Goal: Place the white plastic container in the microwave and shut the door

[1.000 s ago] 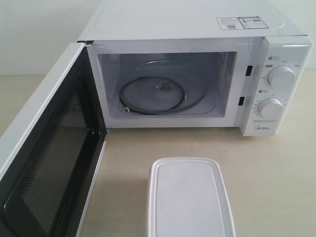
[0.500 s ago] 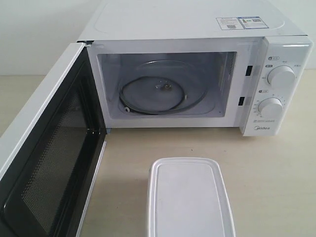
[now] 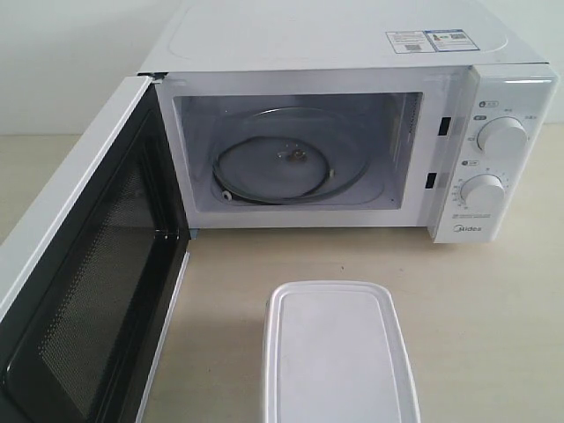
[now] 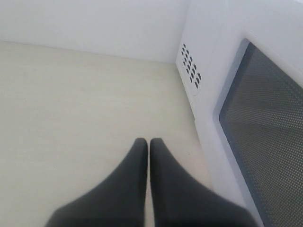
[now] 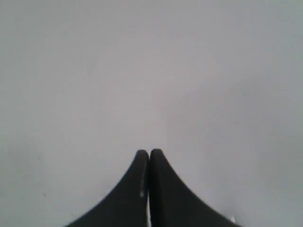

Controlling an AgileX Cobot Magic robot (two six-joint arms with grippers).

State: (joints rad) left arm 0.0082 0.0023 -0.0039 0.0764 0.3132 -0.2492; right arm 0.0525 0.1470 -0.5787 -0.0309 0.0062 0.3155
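In the exterior view, a white boxy countertop microwave (image 3: 352, 35) stands toward the far edge of the pale wooden bench (image 3: 493, 317). Its white front door (image 3: 88, 291) is swung wide open toward the left edge of the bench, with the black perforated-mesh inner face turned to the camera. The cavity is open, and a round clear glass turntable (image 3: 282, 163) lies flat on its floor with nothing on it. Two round white dials (image 3: 502, 137) sit one above the other on the control panel at the microwave's right side, and small printed stickers (image 3: 427, 40) lie on its top. The rectangular, rounded-corner white plastic container (image 3: 335, 352) rests on the bench at the near edge, in front of the open cavity and well apart from it. Its flat rimmed lid is on, and the picture's lower border cuts it off. Neither arm shows here.

In the left wrist view, the left tool (image 4: 149, 142) has its two dark fingers pressed together at the tips, with nothing between them. It hangs over bare bench, just beside the door's outer face with its dark mesh window. A cluster of small dark vent holes (image 4: 190, 66) shows on the microwave's side wall beyond.

In the right wrist view, the right tool (image 5: 149, 152) likewise has its dark fingers closed tip to tip and grips nothing. Behind it is only a plain pale grey surface, and I cannot tell what it is.
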